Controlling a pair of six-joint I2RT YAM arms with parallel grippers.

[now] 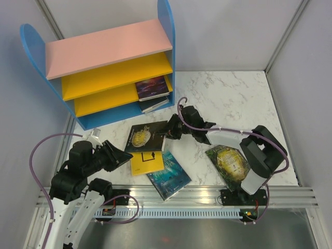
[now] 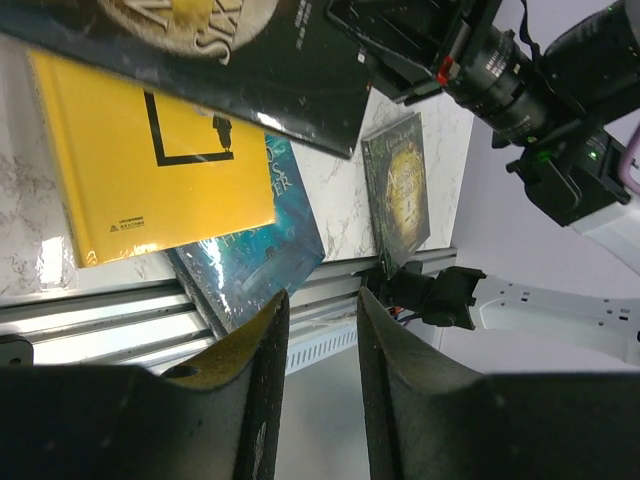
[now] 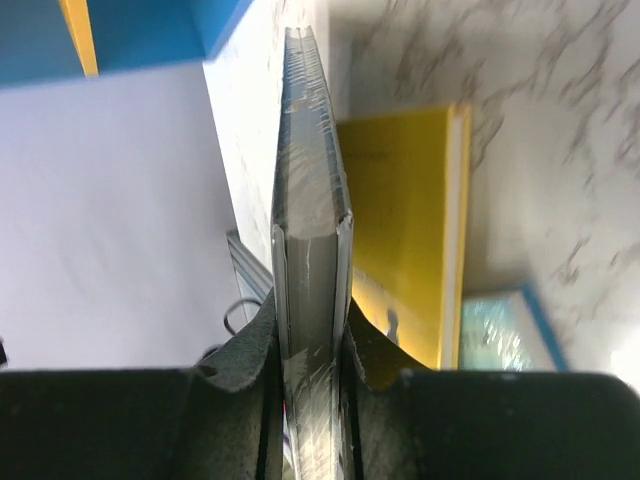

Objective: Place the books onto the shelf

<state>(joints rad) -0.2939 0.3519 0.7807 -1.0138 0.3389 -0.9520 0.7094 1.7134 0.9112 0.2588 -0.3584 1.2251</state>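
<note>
R gripper (image 1: 169,129) is pinched tight on the 3 o'clock edge of the black-and-gold book (image 1: 144,137), thin edge btwn the pads. Book runs out toward 9 o'clock, its near edge overlapping the yellow book (image 1: 147,162). From that grip the shelf (image 1: 104,120) sits near, approx 11 o'clock. R arm's the closer one. L gripper (image 1: 123,157), jaws a bit apart w/ nothing in them, hangs at 7 o'clock.

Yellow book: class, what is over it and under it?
The black-and-gold book, in the right gripper, overlaps its far edge; the teal book slips under it, that corner hidden.
</note>
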